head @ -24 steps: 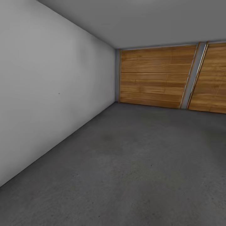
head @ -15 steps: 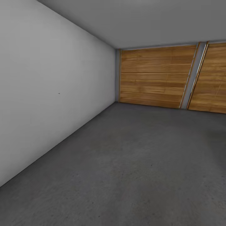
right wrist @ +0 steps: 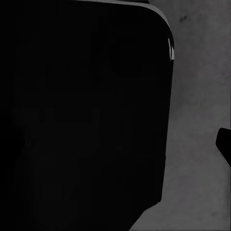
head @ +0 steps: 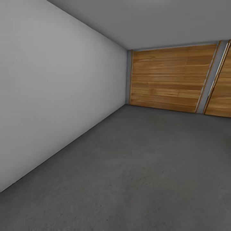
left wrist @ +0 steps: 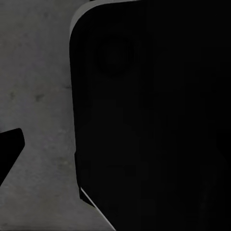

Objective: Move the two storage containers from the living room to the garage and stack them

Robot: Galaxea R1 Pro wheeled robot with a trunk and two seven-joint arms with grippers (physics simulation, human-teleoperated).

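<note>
Facing garage doors [head: 168, 81] across grey floor [head: 144, 166] (gripper states: cannot tell).

No readable text, labels, brands, numbers or signs appeared anywhere, neither on the white wall [head: 57, 96], wood-panelled garage doors [head: 170, 80], nor concrete floor [head: 144, 173]

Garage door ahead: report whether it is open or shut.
Shut. The wood-panelled garage door reaches down to the concrete floor, with no gap showing beneath it.
</note>
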